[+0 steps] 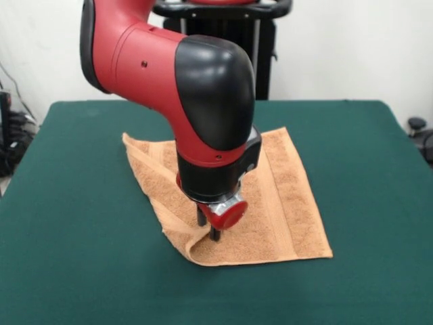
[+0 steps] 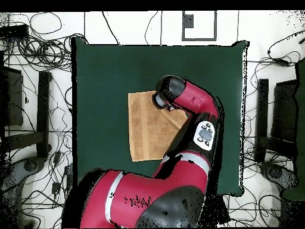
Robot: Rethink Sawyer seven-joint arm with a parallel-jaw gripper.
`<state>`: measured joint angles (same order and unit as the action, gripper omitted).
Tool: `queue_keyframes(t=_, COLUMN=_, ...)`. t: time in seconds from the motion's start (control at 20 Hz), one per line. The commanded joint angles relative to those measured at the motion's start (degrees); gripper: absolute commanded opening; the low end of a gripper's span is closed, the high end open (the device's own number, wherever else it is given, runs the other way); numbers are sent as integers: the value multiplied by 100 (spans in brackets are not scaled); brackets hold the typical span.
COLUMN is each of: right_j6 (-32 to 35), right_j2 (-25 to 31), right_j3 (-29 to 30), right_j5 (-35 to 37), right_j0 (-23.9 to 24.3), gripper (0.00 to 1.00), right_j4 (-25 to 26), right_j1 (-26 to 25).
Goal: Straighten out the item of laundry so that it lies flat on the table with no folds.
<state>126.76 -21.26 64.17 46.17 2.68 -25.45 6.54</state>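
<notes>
So your towel (image 1: 284, 203) sits around the middle of the green tabletop (image 1: 365, 135) in the front view, mostly spread out, with one woven band running down its right side. The lower left edge isn't flat though: it's bunched and rolled up into a fold right where the gripper (image 1: 208, 229) comes down. The dark jaws are pressed into that raised fold and look pinched on the cloth, close together, though the red knob on the wrist hides part of them. The arm (image 1: 203, 88) drops in from the upper left of the frame and covers the towel's centre. From overhead you see the towel (image 2: 146, 128) left of centre on the tabletop (image 2: 107, 71), with the arm (image 2: 190, 101) lying over its upper right corner
</notes>
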Motion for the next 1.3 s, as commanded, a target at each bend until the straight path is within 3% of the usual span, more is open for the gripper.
queue_keyframes(t=0.05, right_j6=1071, right_j2=391, right_j3=422, right_j5=-521, right_j0=-339, gripper=0, right_j4=75, right_j1=14)
queue_keyframes(t=0.15, right_j6=857, right_j2=438, right_j3=375, right_j5=-301, right_j0=-235, gripper=0, right_j4=107, right_j1=91)
queue_keyframes(t=0.55, right_j6=762, right_j2=619, right_j3=658, right_j5=-521, right_j0=-202, gripper=0, right_j4=71, right_j1=161)
queue_keyframes(t=0.8, right_j6=84, right_j2=1147, right_j3=928, right_j5=-661, right_j0=406, gripper=0, right_j4=-42, right_j1=338)
queue_keyframes(t=1.3, right_j6=-490, right_j2=1875, right_j3=1007, right_j5=-953, right_j0=1252, gripper=0, right_j4=202, right_j1=187)
